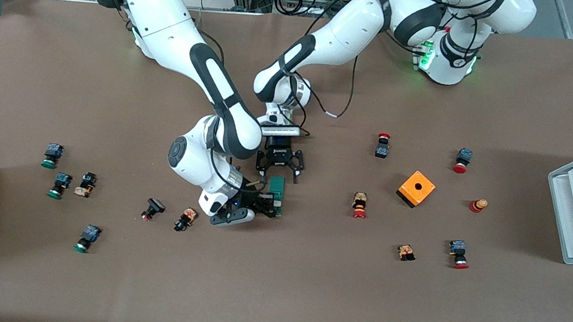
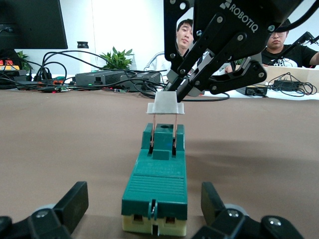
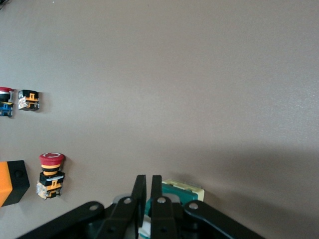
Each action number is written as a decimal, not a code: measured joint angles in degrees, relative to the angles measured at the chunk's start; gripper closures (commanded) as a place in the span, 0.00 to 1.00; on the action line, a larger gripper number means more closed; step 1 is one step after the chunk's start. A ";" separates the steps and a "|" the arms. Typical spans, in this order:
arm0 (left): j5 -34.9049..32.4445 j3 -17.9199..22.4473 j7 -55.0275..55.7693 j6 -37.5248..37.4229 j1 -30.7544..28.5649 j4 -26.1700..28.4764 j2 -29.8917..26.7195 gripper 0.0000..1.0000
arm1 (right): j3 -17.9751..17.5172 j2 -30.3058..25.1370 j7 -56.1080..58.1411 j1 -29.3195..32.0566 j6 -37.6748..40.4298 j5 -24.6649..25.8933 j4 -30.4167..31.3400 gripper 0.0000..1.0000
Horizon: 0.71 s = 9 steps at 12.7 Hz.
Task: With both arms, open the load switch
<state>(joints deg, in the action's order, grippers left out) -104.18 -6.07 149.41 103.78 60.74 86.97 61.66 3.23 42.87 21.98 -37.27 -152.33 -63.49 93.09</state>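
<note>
The load switch (image 1: pixel 276 192) is lying flat near the middle of the worktop (image 1: pixel 303 294), a narrow dark-green block with a cream base and a small white lever piece (image 2: pixel 165 103) standing up on two thin copper legs at one end. The right gripper (image 1: pixel 266 200) is pinching that lever piece with its fingers closed on it, at the end of the switch nearer the front camera. The left gripper (image 1: pixel 279 170) is hanging low at the switch's other end, its fingers (image 2: pixel 70 204) spread open on either side of the block without touching it. Bare brown surface is lying all around the switch; the nearest push button (image 1: pixel 185 219) is sitting well apart toward the right arm's end, and an orange box (image 1: pixel 416 188) toward the left arm's end.
</note>
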 measured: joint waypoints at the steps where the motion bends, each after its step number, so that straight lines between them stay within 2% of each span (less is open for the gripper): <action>1: 0.00 0.00 0.00 0.00 0.00 0.00 0.00 0.00 | -0.01 0.06 0.00 0.00 0.00 0.00 0.02 0.90; 9: 0.00 0.00 0.00 0.00 0.00 0.00 0.00 0.00 | -0.01 0.13 0.44 -0.02 0.00 0.00 0.15 0.90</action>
<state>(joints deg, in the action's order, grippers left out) -104.18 -6.07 149.41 103.78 60.74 86.97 61.67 3.22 43.00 22.42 -37.29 -152.33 -63.49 93.24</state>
